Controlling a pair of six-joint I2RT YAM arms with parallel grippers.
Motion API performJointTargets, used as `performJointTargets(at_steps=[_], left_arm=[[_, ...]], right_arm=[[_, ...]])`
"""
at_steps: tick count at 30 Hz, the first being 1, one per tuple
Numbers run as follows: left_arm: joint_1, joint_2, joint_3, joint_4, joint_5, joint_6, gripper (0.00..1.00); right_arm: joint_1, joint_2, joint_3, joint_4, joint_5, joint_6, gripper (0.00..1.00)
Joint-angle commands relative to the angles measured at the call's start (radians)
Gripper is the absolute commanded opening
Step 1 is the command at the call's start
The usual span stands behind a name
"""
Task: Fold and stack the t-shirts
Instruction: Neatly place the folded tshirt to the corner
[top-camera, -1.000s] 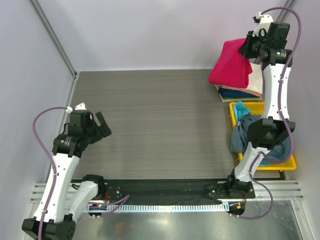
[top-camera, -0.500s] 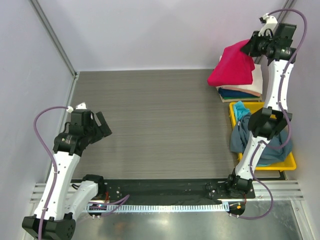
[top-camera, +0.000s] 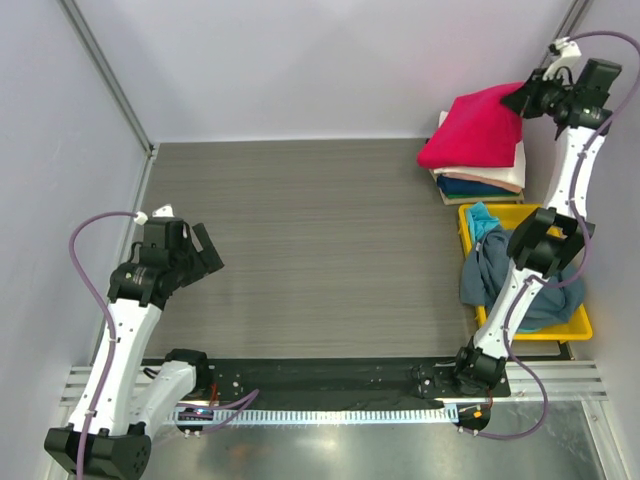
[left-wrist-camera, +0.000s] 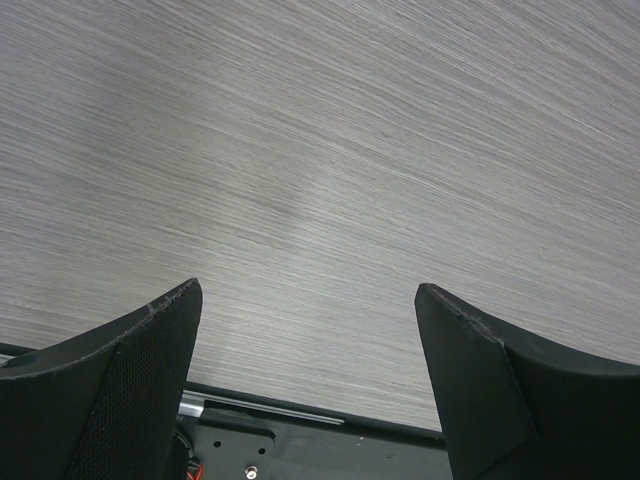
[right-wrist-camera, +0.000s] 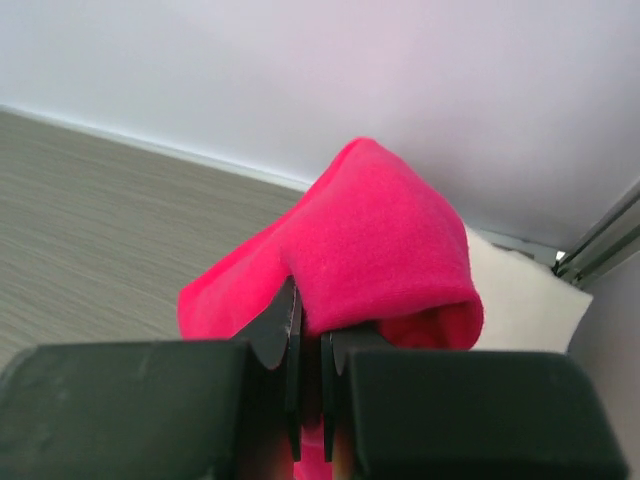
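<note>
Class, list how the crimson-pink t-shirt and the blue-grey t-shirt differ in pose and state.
The pink t-shirt sits folded atop the pile; the blue-grey t-shirt lies crumpled in the yellow tray. The right gripper pinches the pink one; no gripper holds the blue-grey one. Both are plain cloth.

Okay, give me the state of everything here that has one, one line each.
crimson-pink t-shirt: folded, atop the stack, edge pinched.
cream-white t-shirt: folded, in the stack.
navy t-shirt: folded, below the cream-white one.
blue-grey t-shirt: unfolded, hanging over the yellow tray.
teal t-shirt: crumpled in the tray.
left end effector: open, holding nothing.
right end effector: shut on the crimson-pink t-shirt.
</note>
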Motion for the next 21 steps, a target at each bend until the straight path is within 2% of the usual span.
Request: performJointTargets(at_steps=[1,6,10,13,14,16,17,18,20,21], left_arm=[[0.003,-0.002,0.001,0.030,-0.024,-0.014,0.88],[0.004,-0.001,0.001,0.030,-0.027,-0.016,0.88],[0.006,0.005,0.001,0.027,-0.027,-0.016,0.88],[0.008,0.008,0.001,0.029,-0.029,-0.017,0.87],[0.008,0.006,0.001,0.027,-0.030,-0.017,0.87],[0.011,0.009,0.001,0.027,-0.027,-0.016,0.87],[0.011,0.011,-0.001,0.029,-0.025,-0.016,0.87],[0.014,0.011,0.001,0.027,-0.025,-0.016,0.87],[0.015,0.012,0.001,0.030,-0.022,-0.014,0.87],[0.018,0.008,0.001,0.030,-0.022,-0.014,0.87]], right_arm=[[-0.078,0.020,0.018,0.258,-0.181,0.113,0.01],[-0.131,0.095,0.042,0.432,-0.244,0.257,0.01],[-0.137,0.167,0.044,0.490,-0.282,0.336,0.01],[-0.140,0.226,0.039,0.487,-0.258,0.342,0.11],[-0.143,0.235,0.036,0.486,-0.232,0.347,0.18],[-0.151,0.253,0.036,0.437,-0.093,0.330,0.33],[-0.151,0.252,0.035,0.370,-0.039,0.280,0.53],[-0.151,0.246,0.032,0.339,0.106,0.261,0.61],[-0.149,0.212,0.001,0.291,0.260,0.232,0.69],[-0.149,0.194,-0.019,0.264,0.362,0.238,0.70]])
